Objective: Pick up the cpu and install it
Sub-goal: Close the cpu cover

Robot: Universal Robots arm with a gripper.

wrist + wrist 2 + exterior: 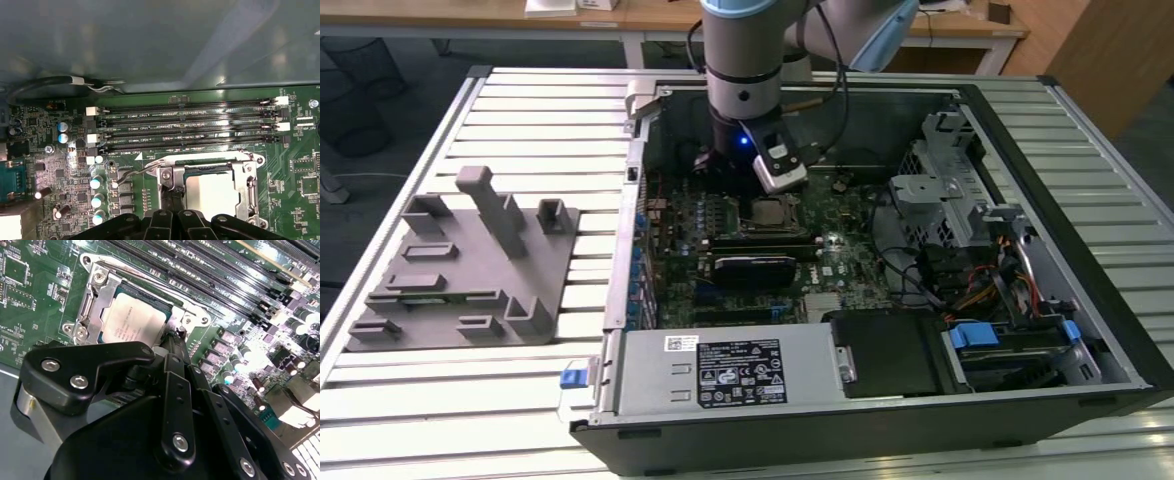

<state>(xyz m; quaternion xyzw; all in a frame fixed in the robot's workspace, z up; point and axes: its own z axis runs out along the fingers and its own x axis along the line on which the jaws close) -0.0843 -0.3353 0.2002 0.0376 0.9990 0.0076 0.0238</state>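
Note:
The cpu [131, 320] lies flat in its socket on the green motherboard [45, 175], its pale silver top showing inside the metal socket frame [100, 295]. In the first wrist view the cpu [214, 194] sits in the same frame [248, 187]. My gripper [172, 341] is shut, its black fingertips pressed together at the socket's edge right beside the cpu, with nothing seen between them. The gripper [172, 196] tips sit next to the thin wire lever [136, 171], which sticks out from the socket corner. In the exterior view the arm's wrist [747, 110] hangs over the cpu [771, 211].
The open computer case [634, 150] lies on a slatted table. Memory slots [190, 130] run beside the socket. A drive cage [947, 190], cables and a black box [887, 350] fill the exterior view's right. A grey plastic block [460, 265] stands outside the case.

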